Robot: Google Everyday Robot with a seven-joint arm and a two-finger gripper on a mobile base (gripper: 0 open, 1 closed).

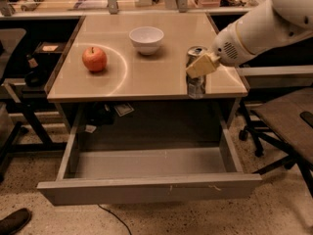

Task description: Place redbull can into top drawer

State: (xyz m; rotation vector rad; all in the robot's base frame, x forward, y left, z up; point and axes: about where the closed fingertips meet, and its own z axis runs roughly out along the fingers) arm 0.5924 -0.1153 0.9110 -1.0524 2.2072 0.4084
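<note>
premises assessed as a robotics lab or office workroom. grounds: a white robot arm [264, 26] reaches in from the right, its pincer [201, 65] closed on the redbull can [196, 85] at the front right edge of a beige-topped bench [146, 80]. beneath the bench, the grey metal top drawer [146, 187] stands pulled open. a wheeled office chair [286, 124] sits to the right. a long rear counter [98, 4] carries assorted clutter. the floor [274, 209] is hard and speckled, with a loose cable [115, 219] lying on it.
</note>
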